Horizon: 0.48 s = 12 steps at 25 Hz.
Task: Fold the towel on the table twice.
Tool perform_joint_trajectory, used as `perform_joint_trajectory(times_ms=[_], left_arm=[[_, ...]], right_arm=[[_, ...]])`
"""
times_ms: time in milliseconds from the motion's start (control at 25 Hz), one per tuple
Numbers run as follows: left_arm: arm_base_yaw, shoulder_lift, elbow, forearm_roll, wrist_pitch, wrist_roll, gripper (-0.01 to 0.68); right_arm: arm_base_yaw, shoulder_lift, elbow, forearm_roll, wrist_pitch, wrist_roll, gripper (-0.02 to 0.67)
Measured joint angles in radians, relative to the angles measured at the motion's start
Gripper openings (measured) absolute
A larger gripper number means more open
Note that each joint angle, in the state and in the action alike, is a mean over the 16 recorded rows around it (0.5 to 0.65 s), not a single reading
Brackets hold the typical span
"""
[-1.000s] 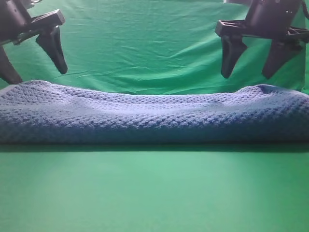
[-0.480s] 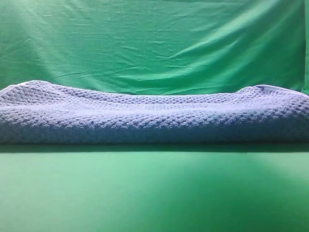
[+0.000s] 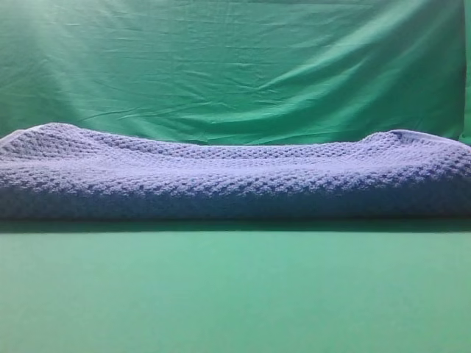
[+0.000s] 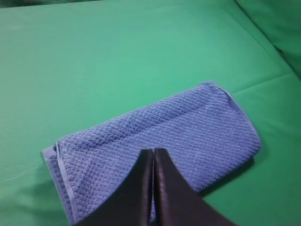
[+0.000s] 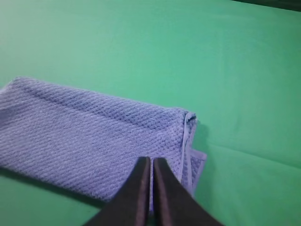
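Observation:
The blue-grey waffle-knit towel (image 3: 235, 180) lies folded in a long narrow band across the green table (image 3: 235, 294). From above, the left wrist view shows the towel (image 4: 188, 132) as a folded rectangle with a pale hem at its ends. My left gripper (image 4: 153, 153) hangs above it, black fingers pressed together and empty. The right wrist view has the towel (image 5: 84, 141) below my right gripper (image 5: 151, 161), which is shut on nothing. Neither gripper appears in the exterior view.
A wrinkled green backdrop (image 3: 235, 66) rises behind the towel. Bare green table cloth (image 4: 94, 56) surrounds the towel on all sides, and a cloth crease (image 4: 263, 80) runs near the table's far corner.
Both grippers rose out of the exterior view and went from open to shut. The towel has stayed still.

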Motion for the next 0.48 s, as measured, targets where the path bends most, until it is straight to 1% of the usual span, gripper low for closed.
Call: perform_joint_trajectory(times_ms=[240, 480], left_arm=[[0.000, -0.192, 0.025, -0.001, 0.087, -0.006, 0.000], [0.000, -0.386, 0.103, -0.005, 0.132, -0.022, 0.000]], right_arm=[[0.000, -0.184, -0.001, 0.008, 0.084, 0.026, 0.000], [0.000, -0.357, 0.021, 0.014, 0.118, 0.063, 0.000]])
